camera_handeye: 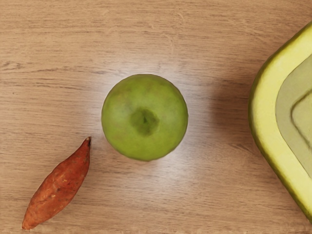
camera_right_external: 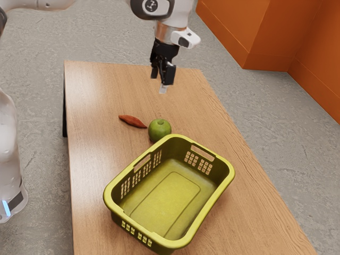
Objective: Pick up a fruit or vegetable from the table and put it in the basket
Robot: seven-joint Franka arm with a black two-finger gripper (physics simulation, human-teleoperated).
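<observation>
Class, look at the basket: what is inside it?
Inside the basket, bare floor shows, with no fruit or vegetable in sight. The nearest rim hides a strip beneath it.

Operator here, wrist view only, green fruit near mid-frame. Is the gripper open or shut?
Observer: Open. In the exterior view the gripper hangs with its fingers apart, nothing between them.
Operator: Noted. I get just one corner of the basket. Solid walls?
Observer: No, the exterior view shows slotted openings in the walls of the basket.
</observation>
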